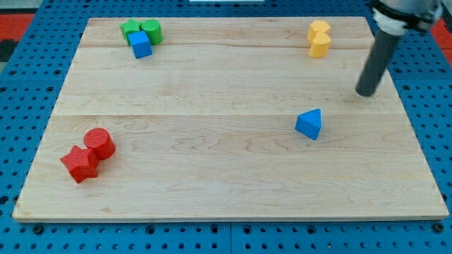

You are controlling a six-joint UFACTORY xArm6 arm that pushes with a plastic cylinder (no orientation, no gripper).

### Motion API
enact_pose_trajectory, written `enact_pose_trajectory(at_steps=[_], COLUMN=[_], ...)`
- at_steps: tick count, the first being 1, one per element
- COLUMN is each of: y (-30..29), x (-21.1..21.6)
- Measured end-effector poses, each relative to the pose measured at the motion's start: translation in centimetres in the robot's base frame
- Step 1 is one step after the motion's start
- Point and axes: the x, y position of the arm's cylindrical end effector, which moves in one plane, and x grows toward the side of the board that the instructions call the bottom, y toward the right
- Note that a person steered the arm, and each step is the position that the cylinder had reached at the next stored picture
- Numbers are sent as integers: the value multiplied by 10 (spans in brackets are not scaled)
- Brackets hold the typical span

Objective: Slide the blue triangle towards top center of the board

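The blue triangle (309, 124) lies on the wooden board (226, 169), right of centre and a little below the middle. My tip (366, 92) rests on the board to the triangle's upper right, apart from it by a clear gap. The dark rod rises from the tip toward the view's top right corner.
A blue cube (140, 44) touches two green blocks (141, 30) at the top left. Two yellow blocks (319, 38) sit at the top right. A red cylinder (99, 142) and a red star-shaped block (79, 164) sit at the lower left.
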Motion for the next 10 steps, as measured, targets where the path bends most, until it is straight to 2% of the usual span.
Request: enact_pose_trajectory(at_steps=[1,2,3,5,10], y=[-2,-43,-95,-165,-170], x=[52,67,64,41,-56])
